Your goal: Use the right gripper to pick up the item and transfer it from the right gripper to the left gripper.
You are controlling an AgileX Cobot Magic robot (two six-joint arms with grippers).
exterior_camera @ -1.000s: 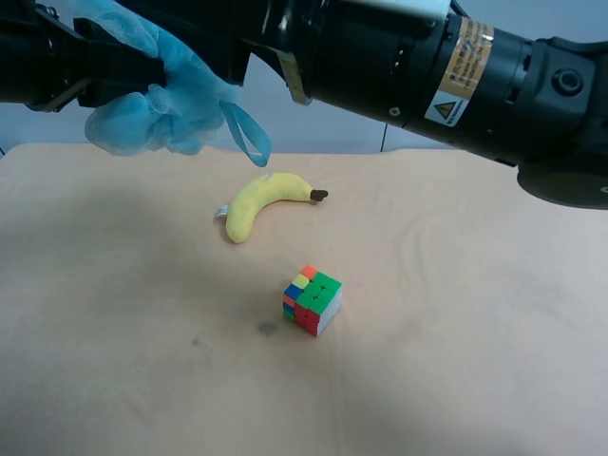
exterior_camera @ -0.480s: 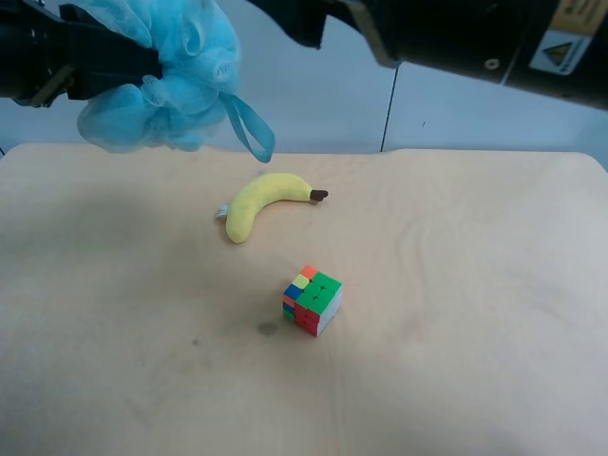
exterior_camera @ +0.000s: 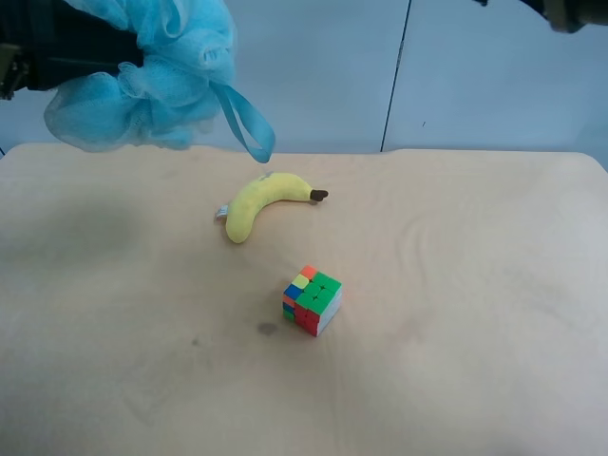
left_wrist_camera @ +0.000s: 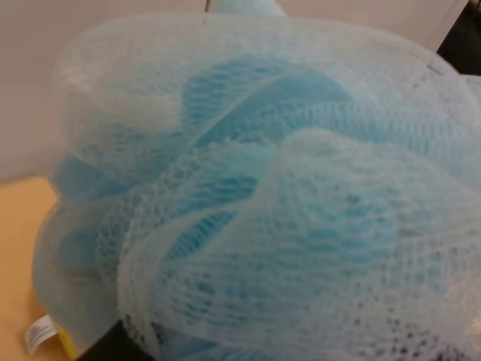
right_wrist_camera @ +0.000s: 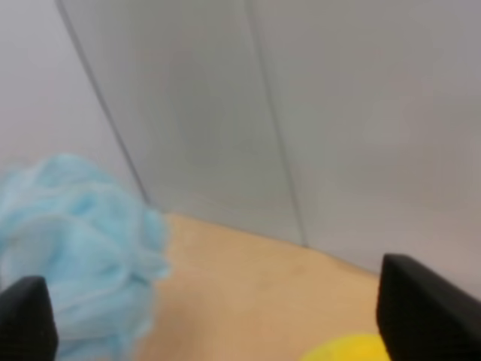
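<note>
The item, a light-blue mesh pouf (exterior_camera: 142,81), hangs in the air above the table's far left corner, its ribbon loop (exterior_camera: 245,128) dangling. The black arm at the exterior high view's left (exterior_camera: 57,52) holds it. In the left wrist view the pouf (left_wrist_camera: 255,195) fills the picture, and the left gripper (left_wrist_camera: 293,188) is shut on it, a black finger (left_wrist_camera: 124,344) showing under it. The right gripper (right_wrist_camera: 225,312) is open and empty, fingers wide apart, away from the pouf (right_wrist_camera: 71,256). Of the right arm (exterior_camera: 570,9), only a sliver shows at the exterior high view's top right.
A yellow plush banana (exterior_camera: 258,201) lies on the beige table (exterior_camera: 456,361), below and right of the pouf. A multicoloured puzzle cube (exterior_camera: 312,299) sits nearer the middle. A pale wall stands behind the table.
The right arm has let go and pulled back up and to the right, almost out of the exterior high view. The pouf stays with the left arm and has shifted slightly left.
</note>
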